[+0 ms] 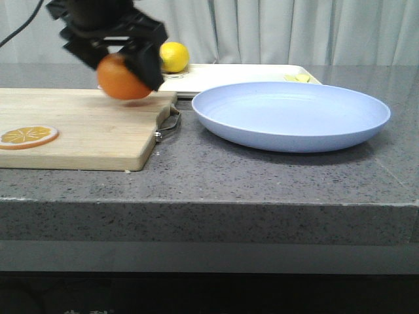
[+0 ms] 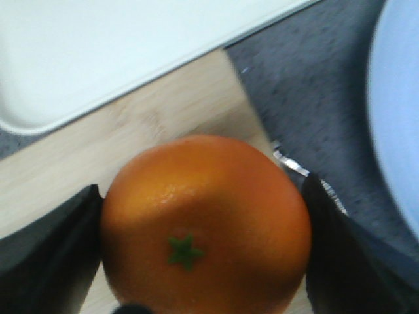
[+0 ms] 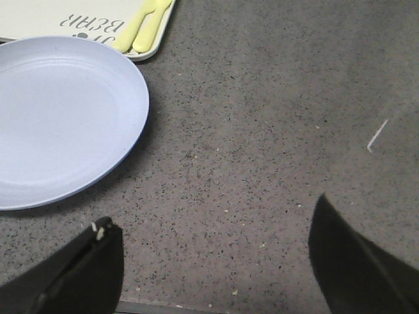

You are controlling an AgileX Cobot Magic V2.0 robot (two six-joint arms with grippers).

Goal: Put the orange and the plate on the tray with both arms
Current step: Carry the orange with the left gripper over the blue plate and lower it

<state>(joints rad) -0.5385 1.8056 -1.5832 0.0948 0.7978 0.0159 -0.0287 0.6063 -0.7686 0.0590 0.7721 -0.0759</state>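
My left gripper is shut on the orange and holds it just above the far right corner of the wooden cutting board. In the left wrist view the orange, with its green stem mark, sits between the two black fingers, and the cream tray lies just beyond. The lavender-blue plate rests on the counter in front of the tray. My right gripper is open and empty over bare counter, with the plate off to one side.
A yellow lemon sits at the tray's back left. An orange slice lies on the board's front left. Pale yellow cutlery lies on the tray's right end. The board's metal handle points toward the plate.
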